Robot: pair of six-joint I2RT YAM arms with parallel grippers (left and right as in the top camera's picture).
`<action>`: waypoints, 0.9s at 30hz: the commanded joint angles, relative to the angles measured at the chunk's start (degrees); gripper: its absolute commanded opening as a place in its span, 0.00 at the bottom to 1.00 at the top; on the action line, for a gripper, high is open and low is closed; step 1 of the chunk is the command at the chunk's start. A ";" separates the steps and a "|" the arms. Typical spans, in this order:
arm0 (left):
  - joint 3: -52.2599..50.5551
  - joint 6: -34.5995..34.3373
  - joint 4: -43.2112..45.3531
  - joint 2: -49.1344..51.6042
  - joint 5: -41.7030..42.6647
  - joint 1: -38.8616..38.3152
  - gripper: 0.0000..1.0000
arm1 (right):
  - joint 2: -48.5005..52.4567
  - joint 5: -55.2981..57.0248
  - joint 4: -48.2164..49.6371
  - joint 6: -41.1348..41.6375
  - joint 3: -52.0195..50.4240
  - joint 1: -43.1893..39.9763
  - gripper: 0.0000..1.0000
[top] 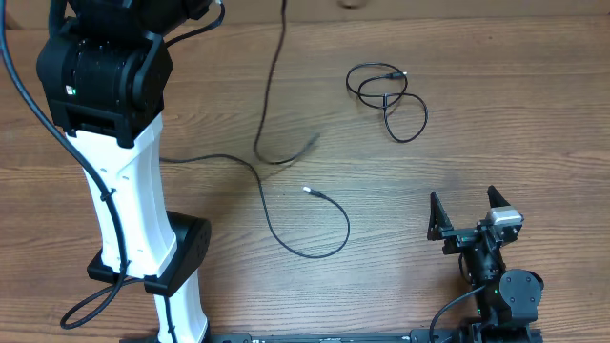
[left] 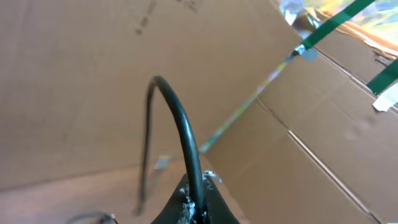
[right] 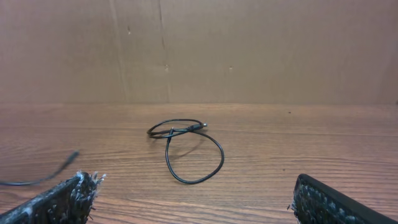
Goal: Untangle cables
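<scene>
Spreading across the whole overhead view, the wooden table (top: 496,152) carries everything else. Next in size, the white-and-black left arm (top: 129,191) rises along the left edge of that view (a small sticker on its black housing is too small to read). Cardboard boxes (left: 323,155) crossed by green tape (left: 339,20) fill the left wrist view, too blurred for any lettering to be read. At the lower right of the overhead view the right gripper (top: 463,195) sits low over the table, jaws spread wide with nothing between them. The left gripper (left: 196,210), at the bottom centre of its wrist view, is clenched on a black cable (left: 180,124) that arches up from its fingertips and drops to the left. In the overhead view, this long cable (top: 270,86) hangs from the top centre edge down to a hook near mid-frame. A second cable (top: 286,245) leads from beside the left arm and curls toward the lower centre, ending in a pale plug (top: 307,191). The small looped cable (top: 385,97) lies apart in the upper right.
</scene>
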 commanded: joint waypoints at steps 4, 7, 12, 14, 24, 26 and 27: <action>-0.07 -1.64 -6.27 -0.83 -11.06 -0.37 0.04 | -0.46 0.52 0.22 -0.31 -0.57 -0.11 1.00; -1.42 3.65 -3.67 -0.50 -18.10 -0.37 0.04 | -0.46 0.52 0.22 -0.31 -0.57 -0.11 1.00; -5.03 14.82 10.38 2.08 -21.75 1.57 0.04 | -0.46 0.52 0.22 -0.31 -0.57 -0.11 1.00; -6.82 18.93 16.44 3.13 -22.84 3.32 0.04 | -0.46 0.52 0.22 -0.31 -0.57 -0.11 1.00; -15.08 21.77 21.33 9.31 -26.14 22.91 0.46 | -0.46 0.52 0.22 -0.31 -0.57 -0.11 1.00; -15.89 21.31 15.13 11.06 -26.12 26.82 0.52 | -0.46 0.52 0.22 -0.31 -0.57 -0.11 1.00; -15.93 21.33 12.11 11.74 -26.18 28.39 0.50 | -0.46 0.50 0.22 -0.31 -0.57 -0.11 1.00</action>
